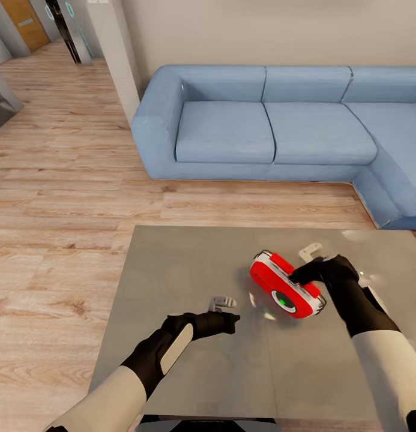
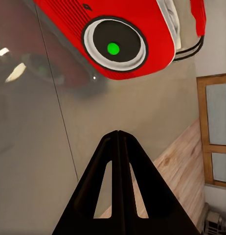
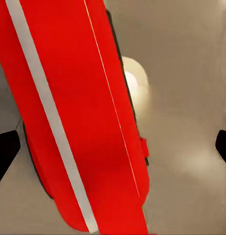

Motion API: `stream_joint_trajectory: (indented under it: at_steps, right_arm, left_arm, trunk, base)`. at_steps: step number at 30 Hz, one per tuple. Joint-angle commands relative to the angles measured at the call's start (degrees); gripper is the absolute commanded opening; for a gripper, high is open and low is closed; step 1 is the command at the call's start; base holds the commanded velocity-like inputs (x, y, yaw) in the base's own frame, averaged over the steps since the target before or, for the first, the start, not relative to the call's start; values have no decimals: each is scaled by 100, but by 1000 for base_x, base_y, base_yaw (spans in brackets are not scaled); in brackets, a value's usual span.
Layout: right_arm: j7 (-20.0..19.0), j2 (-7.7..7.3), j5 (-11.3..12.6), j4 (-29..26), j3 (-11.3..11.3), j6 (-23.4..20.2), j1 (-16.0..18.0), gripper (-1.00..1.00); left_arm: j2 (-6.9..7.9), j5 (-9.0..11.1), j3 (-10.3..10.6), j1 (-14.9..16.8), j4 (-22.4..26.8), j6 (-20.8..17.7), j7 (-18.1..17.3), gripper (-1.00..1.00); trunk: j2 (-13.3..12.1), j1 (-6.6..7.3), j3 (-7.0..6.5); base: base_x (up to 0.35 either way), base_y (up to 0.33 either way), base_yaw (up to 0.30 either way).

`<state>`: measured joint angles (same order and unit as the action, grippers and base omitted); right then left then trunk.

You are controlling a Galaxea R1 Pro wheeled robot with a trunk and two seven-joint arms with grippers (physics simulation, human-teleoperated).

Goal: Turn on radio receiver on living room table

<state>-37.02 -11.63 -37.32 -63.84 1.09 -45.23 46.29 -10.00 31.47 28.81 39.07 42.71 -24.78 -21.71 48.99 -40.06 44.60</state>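
The red radio receiver (image 1: 284, 284) stands tilted on the glossy grey table (image 1: 183, 270), right of centre. Its round dial (image 1: 284, 300) faces me with a green dot in the middle. My right gripper (image 1: 299, 277) hangs over the radio's upper edge from the right. In the right wrist view its jaws are open wide, one dark fingertip (image 3: 5, 152) at each side, with the radio's red back and white stripe (image 3: 69, 122) between them. My left gripper (image 1: 233, 321) is shut and empty, pointing at the dial (image 2: 114, 45) from a short way off; its fingertips (image 2: 118, 134) are pressed together.
A blue L-shaped sofa (image 1: 280, 126) runs along the far wall and down the right side. Light wood floor (image 1: 63, 198) surrounds the table. A white pillar (image 1: 114, 48) and a hallway lie at the far left.
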Motion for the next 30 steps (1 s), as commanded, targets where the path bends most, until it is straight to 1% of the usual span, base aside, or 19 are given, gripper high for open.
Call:
stream_joint_trajectory:
  at_steps: [1, 2, 4, 6, 10, 12, 14, 20, 25, 28, 30]
  right_arm:
    - [-61, -20, -8, -167, 2, -68, 1, 100]
    - [-250, -86, -20, -429, 6, -260, 2, 100]
    - [-542, -185, -27, -735, 10, -462, 2, 100]
    - [-753, -294, -29, -966, 12, -568, 2, 100]
    - [-1149, -521, -30, -1356, 15, -803, 3, 100]
    - [-1248, -584, -30, -1472, 16, -870, 3, 100]
    - [-1393, -695, -31, -1634, 20, -952, 3, 100]
    - [-1786, -914, -31, -1867, 19, -1114, 3, 100]
    - [-2021, -990, -36, -1900, 14, -1134, 3, 100]
    - [-2128, -1142, -28, -1903, 14, -1136, 3, 100]
    - [-2281, -1362, -7, -1902, 8, -1137, 3, 100]
  left_arm:
    - [0, 0, -3, -2, 0, 0, 0, -100]
    - [0, 0, -4, 0, 0, 0, 0, -100]
    - [0, 8, -6, 1, 0, -2, 0, -100]
    - [0, 11, -4, 0, 0, -4, 0, -100]
    - [0, 15, -5, 0, 0, -8, 0, -100]
    - [0, 16, -6, 1, 0, -13, 0, -100]
    - [0, 19, -7, 0, 0, -20, 0, -100]
    - [0, 30, -7, 3, -4, -32, 0, -100]
    - [0, 34, -7, 1, -2, -42, 0, -100]
    - [0, 32, -14, 4, 6, -45, -12, -100]
    - [0, 27, -52, 4, 71, -49, -34, -100]
  trunk:
    - [0, 0, 0]
    - [0, 0, 0]
    - [0, 0, 0]
    - [0, 0, 0]
    - [0, 0, 0]
    - [0, 0, 0]
    - [0, 0, 0]
    - [0, 0, 0]
    - [0, 0, 0]
    - [0, 0, 0]
    - [0, 0, 0]
  base:
    - [0, 0, 0]
    - [0, 0, 0]
    - [0, 0, 0]
    - [0, 0, 0]
    - [0, 0, 0]
    - [0, 0, 0]
    - [0, 0, 0]
    - [0, 0, 0]
    - [0, 0, 0]
    - [0, 0, 0]
    - [0, 0, 0]
